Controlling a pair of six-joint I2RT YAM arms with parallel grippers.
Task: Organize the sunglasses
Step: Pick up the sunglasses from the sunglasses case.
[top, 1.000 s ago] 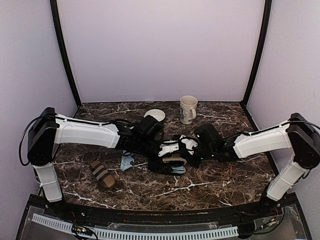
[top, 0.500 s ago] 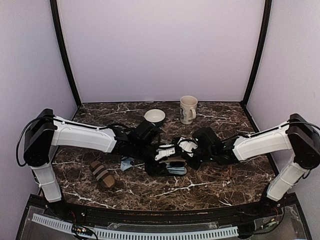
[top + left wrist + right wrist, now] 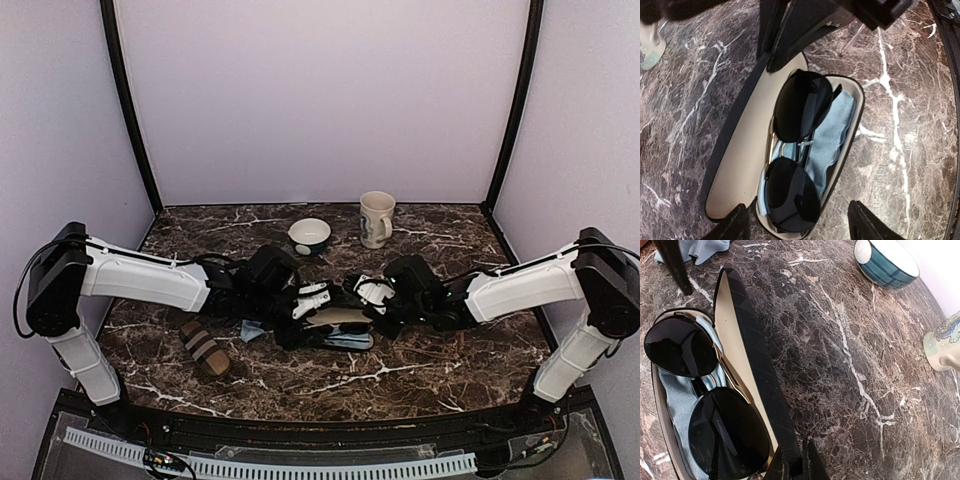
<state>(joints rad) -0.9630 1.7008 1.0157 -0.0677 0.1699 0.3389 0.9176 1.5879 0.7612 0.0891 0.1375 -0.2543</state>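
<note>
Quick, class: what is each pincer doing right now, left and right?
Left pincer: open, holding nothing.
Right pincer: closed on the case lid.

glossy sunglasses (image 3: 799,131), polished marble table (image 3: 900,125)

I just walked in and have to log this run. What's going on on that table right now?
The dark teardrop-lens wire sunglasses lie folded inside the open black oblong case, on top of a light blue cloth. The right gripper is shut on the edge of the case's lid. The left gripper hangs open over one end of the case, holding nothing. The case is not yet closed. A brown striped case lies apart at the near left.
</note>
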